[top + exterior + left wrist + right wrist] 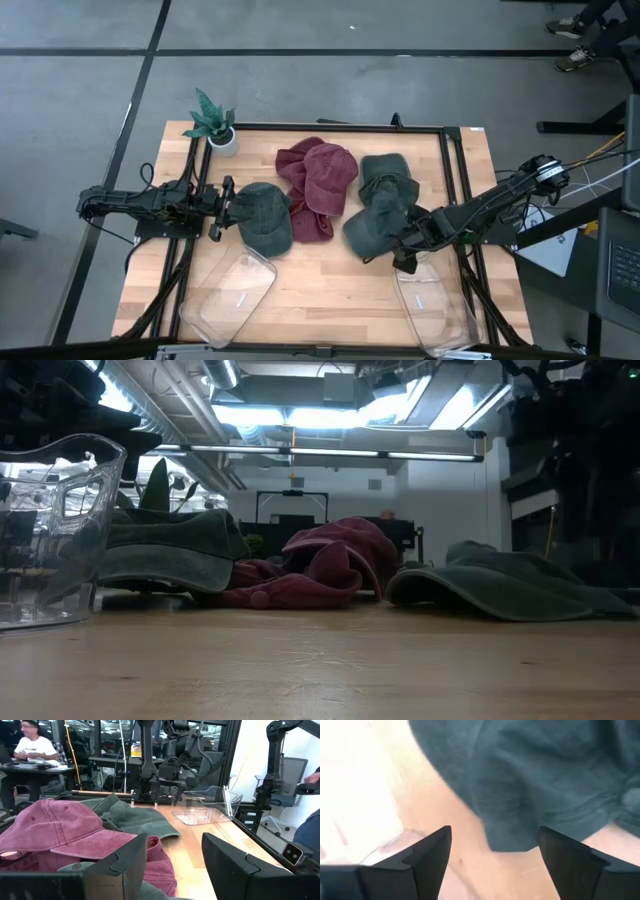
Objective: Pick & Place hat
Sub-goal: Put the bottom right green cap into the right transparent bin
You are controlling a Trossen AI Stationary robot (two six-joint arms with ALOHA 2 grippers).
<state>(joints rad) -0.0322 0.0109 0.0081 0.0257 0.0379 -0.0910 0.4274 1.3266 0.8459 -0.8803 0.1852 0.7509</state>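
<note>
Several hats lie on the wooden table [330,290]. A dark green hat [264,216] is at the left. Two red hats [318,182] are piled in the middle. Two more dark green hats [383,205] lie overlapping at the right. My left gripper [222,208] points level at the left green hat's edge and is open, with nothing between its fingers [175,860]. My right gripper [407,260] points steeply down just above the near rim of the right green hat [545,780]. It is open [495,860] over the hat's edge.
Two clear plastic containers stand near the front edge, one at the left [228,298] and one at the right [432,305], close under my right gripper. A small potted plant [213,125] stands at the far left corner. A black frame [330,127] borders the table.
</note>
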